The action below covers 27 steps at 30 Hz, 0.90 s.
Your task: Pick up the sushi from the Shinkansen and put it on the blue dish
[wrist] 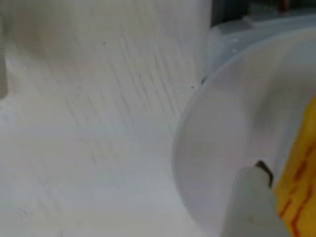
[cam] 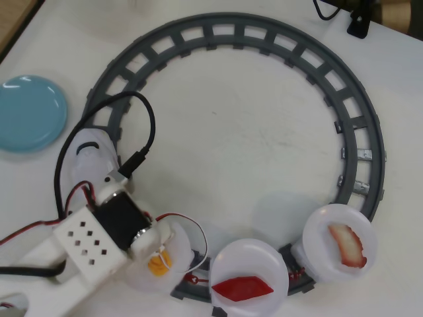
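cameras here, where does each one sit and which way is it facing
Overhead view: fixed above the table, looking straight down on the track loop, the blue dish and the arm over the yellow sushi.
Wrist view: rides on the gripper, looking down close at a white plate's rim; one blurred finger beside the sushi.
Shared: the sushi and its plate.

A white bench (cam: 251,132) fills nearly the whole overhead view, its surface matte with faint grey scuffs near the middle. At the upper left corner a strip of brown wood (cam: 12,20) shows past the bench edge. The light is even, and soft shadows lie toward the upper left of the plates.
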Each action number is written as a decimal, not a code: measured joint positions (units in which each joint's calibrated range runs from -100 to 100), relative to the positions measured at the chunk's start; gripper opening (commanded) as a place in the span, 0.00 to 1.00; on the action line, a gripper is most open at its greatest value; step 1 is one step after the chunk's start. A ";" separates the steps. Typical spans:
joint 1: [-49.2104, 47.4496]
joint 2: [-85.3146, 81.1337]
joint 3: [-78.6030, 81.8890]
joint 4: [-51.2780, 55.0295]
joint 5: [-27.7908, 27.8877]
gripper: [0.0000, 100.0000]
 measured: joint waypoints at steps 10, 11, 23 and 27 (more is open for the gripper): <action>-2.37 0.00 6.13 -5.71 -0.47 0.09; -3.02 0.00 6.13 -6.39 -0.88 0.03; -11.61 0.84 -12.90 -0.08 -1.66 0.03; -17.08 0.93 -16.19 0.84 -1.66 0.03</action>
